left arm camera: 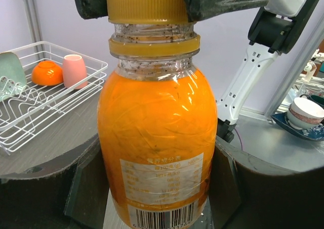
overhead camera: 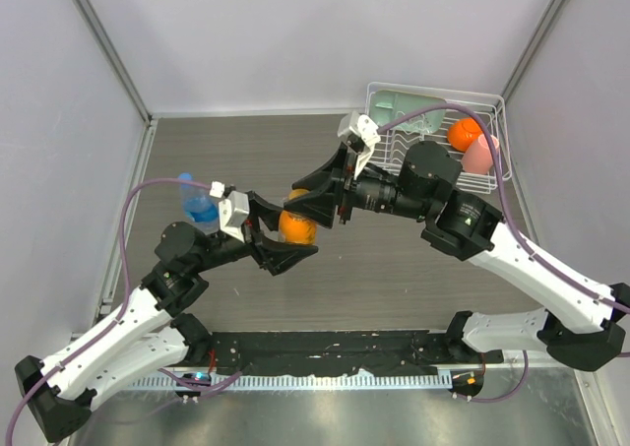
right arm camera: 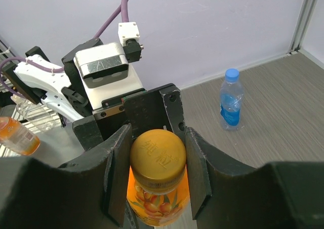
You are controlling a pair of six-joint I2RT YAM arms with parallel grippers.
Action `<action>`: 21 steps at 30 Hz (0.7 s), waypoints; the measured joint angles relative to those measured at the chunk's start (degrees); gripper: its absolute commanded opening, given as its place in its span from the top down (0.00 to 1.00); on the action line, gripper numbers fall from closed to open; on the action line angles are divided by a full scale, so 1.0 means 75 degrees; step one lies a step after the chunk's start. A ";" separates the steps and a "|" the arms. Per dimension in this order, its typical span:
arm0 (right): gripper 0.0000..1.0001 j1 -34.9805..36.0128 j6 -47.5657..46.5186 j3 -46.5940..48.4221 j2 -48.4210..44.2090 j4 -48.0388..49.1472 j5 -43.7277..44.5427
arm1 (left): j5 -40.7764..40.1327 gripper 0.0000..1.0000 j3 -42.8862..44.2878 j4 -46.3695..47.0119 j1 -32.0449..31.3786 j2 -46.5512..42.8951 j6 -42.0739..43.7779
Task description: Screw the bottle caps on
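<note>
Bottles: two, each capped. At mid-table the left gripper (overhead camera: 284, 235) clasps the squat orange bottle (left arm camera: 157, 138) while the right gripper (right arm camera: 158, 163) pinches its amber cap (left arm camera: 147, 4); the clear bottle (right arm camera: 231, 105), blue cap (right arm camera: 231, 75) on, stands far left. One wire rack (overhead camera: 495, 177) holds an orange bowl (overhead camera: 463, 133), pink cup (overhead camera: 480, 154) and green dish (overhead camera: 404, 106).

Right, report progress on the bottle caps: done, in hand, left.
Done: the tall clear blue-labelled plastic bottle stands with its blue cap on. In hand: left gripper holds the squat orange plastic bottle; right gripper grips its amber cap, threads showing beneath. Left: tighten that cap down.
</note>
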 measured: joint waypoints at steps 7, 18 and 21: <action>0.99 0.0000 0.0152 -0.0629 -0.0256 0.0670 0.0248 | -0.0029 1.00 -0.0003 -0.0102 0.0023 -0.0006 -0.0128; 0.99 0.0731 -0.0073 -0.1113 -0.0187 0.1609 0.2174 | -0.0431 1.00 0.0000 -0.0277 0.0149 -0.0038 -0.0265; 0.99 0.1011 -0.0262 -0.1113 -0.0108 0.1667 0.2929 | -0.0539 1.00 0.0000 -0.0303 0.0184 -0.0026 -0.0256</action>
